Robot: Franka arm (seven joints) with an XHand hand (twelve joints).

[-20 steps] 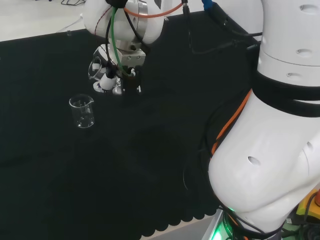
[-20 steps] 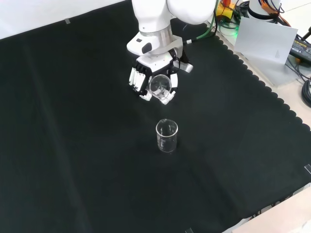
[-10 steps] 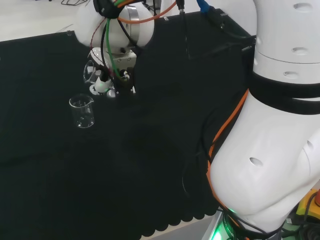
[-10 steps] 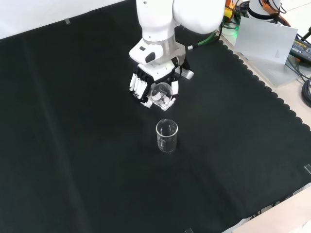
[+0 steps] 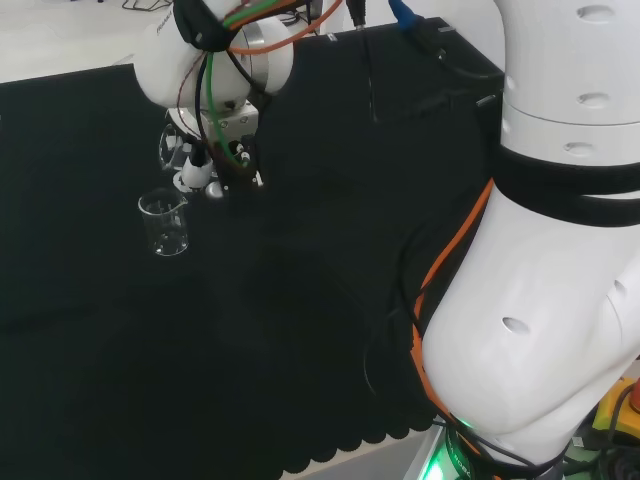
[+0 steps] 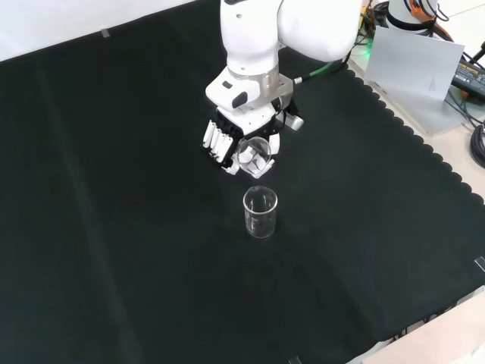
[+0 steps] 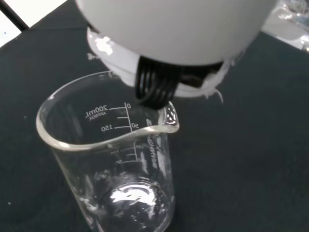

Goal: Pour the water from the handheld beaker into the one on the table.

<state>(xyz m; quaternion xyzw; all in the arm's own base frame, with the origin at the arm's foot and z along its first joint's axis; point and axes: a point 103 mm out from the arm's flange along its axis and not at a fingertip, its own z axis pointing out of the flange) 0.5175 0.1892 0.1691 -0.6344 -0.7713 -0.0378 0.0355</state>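
Curled around the handheld beaker (image 6: 252, 153), the hand (image 6: 241, 140) hovers above the black cloth (image 6: 114, 227). In the front view, just below and slightly right of it: the table beaker (image 6: 260, 213), upright, spout toward the hand, well within pouring reach. No water plainly visible in either vessel; table beaker apparently empty in the wrist view.

A small clear glass beaker (image 6: 252, 153) sits tilted within the hand's (image 6: 231, 136) curled fingers. A second clear glass beaker with printed graduations (image 6: 260, 213) stands upright on the cloth, just below the hand in the front view.
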